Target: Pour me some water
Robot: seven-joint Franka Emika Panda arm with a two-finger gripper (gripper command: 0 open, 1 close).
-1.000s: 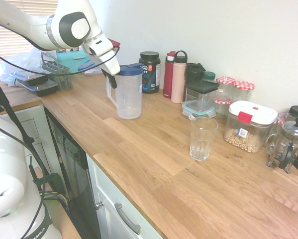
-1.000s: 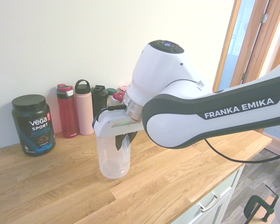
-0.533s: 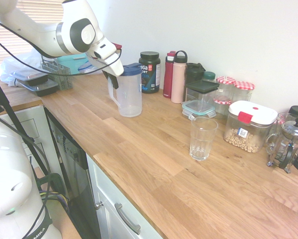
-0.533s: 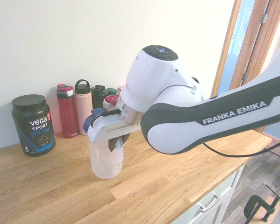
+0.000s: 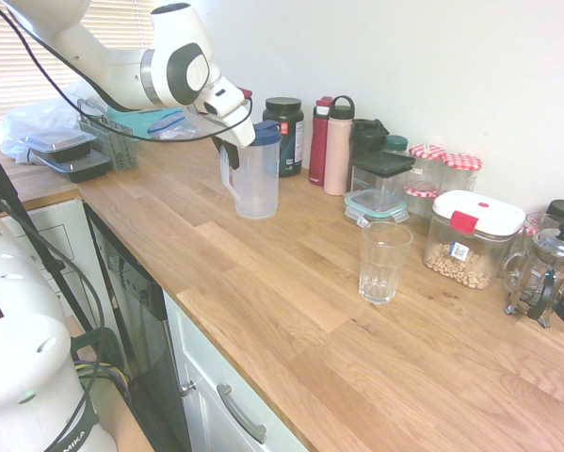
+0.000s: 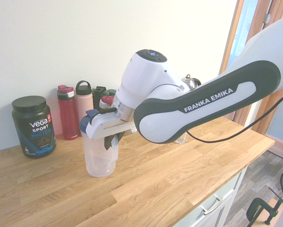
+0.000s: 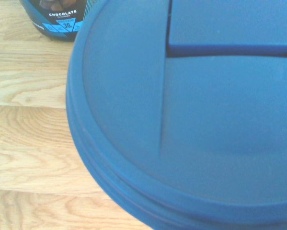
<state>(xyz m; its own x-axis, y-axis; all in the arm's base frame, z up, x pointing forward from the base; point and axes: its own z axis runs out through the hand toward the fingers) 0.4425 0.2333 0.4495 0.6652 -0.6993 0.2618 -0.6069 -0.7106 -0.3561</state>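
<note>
Glass (image 5: 384,262): upright on the worktop (image 5: 291,282), well apart from the jug.
Jug (image 5: 256,175): blue lid (image 7: 191,115), seemingly just off the worktop.
Gripper (image 5: 229,151): clenched on the jug's handle.
Tub (image 5: 283,135): behind the jug.

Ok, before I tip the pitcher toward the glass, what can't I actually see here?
- Grip on the pitcher handle: gripper fingers show only in the exterior views.
- Water level: clear walls, cannot tell.
- Glass: behind the arm in the second exterior view.
- Wrist view: blue lid fills it.
</note>
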